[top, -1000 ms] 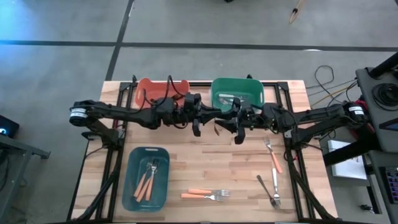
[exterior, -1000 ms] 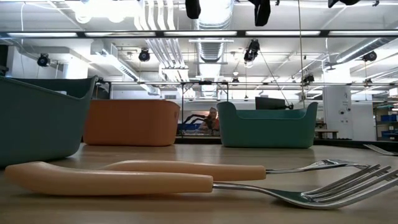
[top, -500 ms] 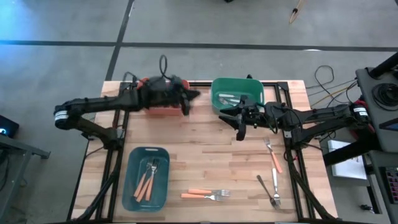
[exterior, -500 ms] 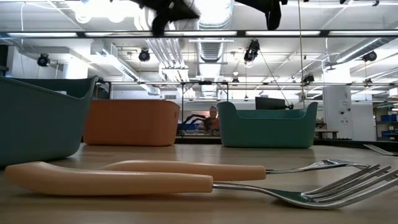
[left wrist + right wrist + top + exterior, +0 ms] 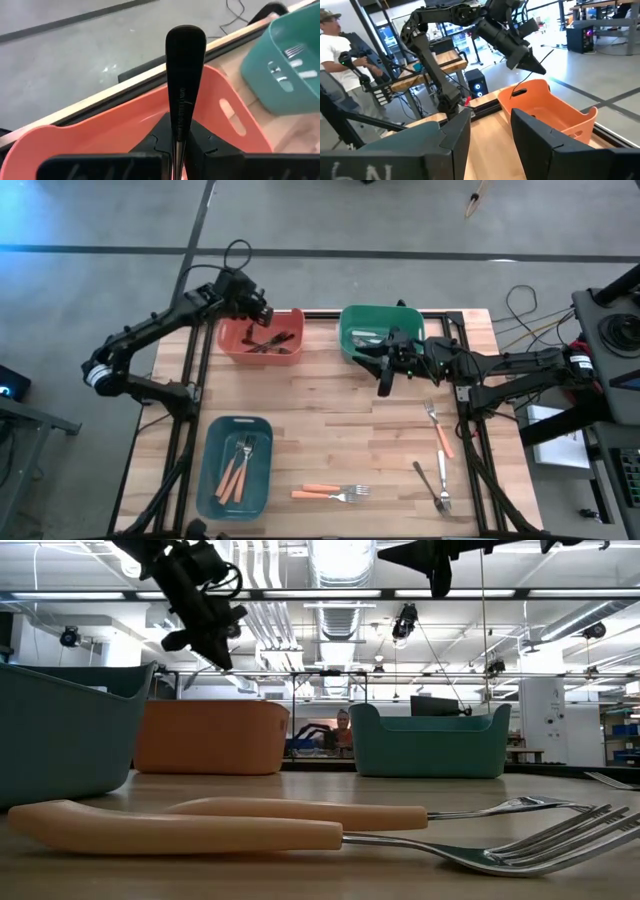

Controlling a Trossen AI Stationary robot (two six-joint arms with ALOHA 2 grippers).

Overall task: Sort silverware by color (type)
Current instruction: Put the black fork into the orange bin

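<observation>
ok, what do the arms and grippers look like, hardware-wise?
Both arms are dark, slim and jointed, with pale rings at the base joints. The left gripper is black and tapers forward, with a black cable looping above the wrist. The right gripper has broad, flat, dark fingers.

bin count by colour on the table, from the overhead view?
orange bin: 1
green bin: 1
blue bin: 1
Total: 3 bins
</observation>
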